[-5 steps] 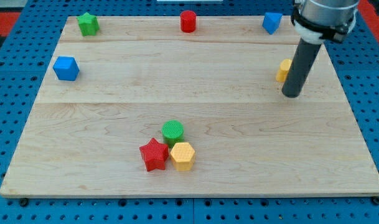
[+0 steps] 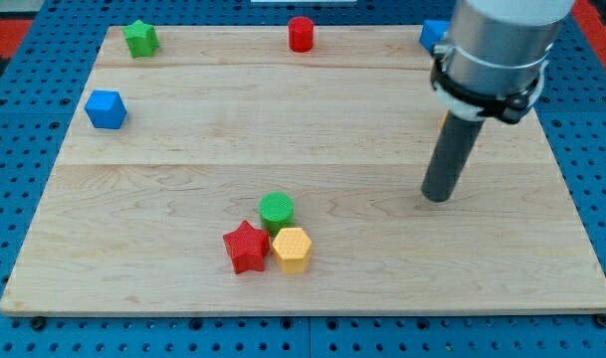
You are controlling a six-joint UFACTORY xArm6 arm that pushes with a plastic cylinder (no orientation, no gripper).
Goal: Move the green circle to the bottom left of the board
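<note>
The green circle (image 2: 277, 210) sits at the lower middle of the wooden board (image 2: 163, 268). It touches a red star (image 2: 246, 247) below-left and a yellow hexagon (image 2: 292, 249) below-right. My tip (image 2: 438, 197) rests on the board well to the right of the green circle, at about the same height in the view. The dark rod rises from it to the grey arm at the view's top right.
A green star (image 2: 139, 38) sits at the top left, a red cylinder (image 2: 301, 34) at the top middle, a blue cube (image 2: 105, 108) at the left edge. A blue block (image 2: 432, 34) at the top right is partly hidden by the arm.
My tip has moved down and a little left, toward the board's lower middle. The arm now hides the yellow block at the right. No block has moved.
</note>
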